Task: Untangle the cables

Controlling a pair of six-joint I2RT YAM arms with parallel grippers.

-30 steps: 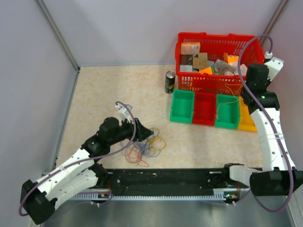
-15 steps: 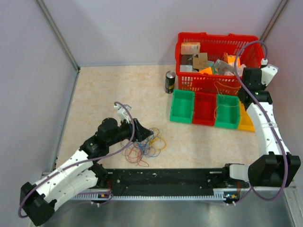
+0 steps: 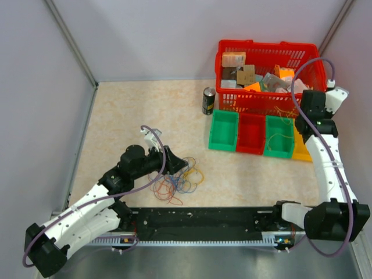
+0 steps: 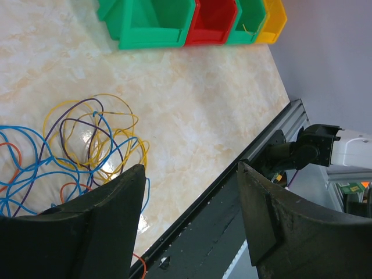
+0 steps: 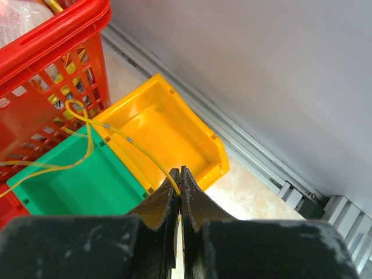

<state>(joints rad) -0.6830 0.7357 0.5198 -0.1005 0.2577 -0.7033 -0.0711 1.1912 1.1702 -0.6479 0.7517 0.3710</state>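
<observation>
**Op 1:** From my station, the right jaws are pinched shut on a single yellow cable [image 5: 128,141], low in the centre of the right wrist view. What worries you?

**Op 2:** That strand. From the jaws it runs up and to the left over the rim where the yellow bin [image 5: 174,133] meets the green bin [image 5: 75,186]. It ends in a small loop against the lattice of the red basket [image 5: 52,35], and a second length doubles back toward the lower left across the green bin. So its long axis is a diagonal, lower centre to upper left. If I drag it, I think the loop could hook the lattice or a bin wall. The wire is so thin it may also slide out of the grip.

**Op 1:** And the rest?

**Op 2:** The other cables [image 3: 177,180] sit in a heap on the bench [image 3: 145,110], lower centre-left of the top view and well apart from the bins. The left jaws stand wide apart above the heap's back edge, holding nothing.

**Op 1:** Which way does the heap point?

**Op 2:** I can't give it a heading. It's a roughly round sprawl of blue, orange, yellow and dark curls. My fear is closing on several strands at once and cinching a knot tighter.
</observation>
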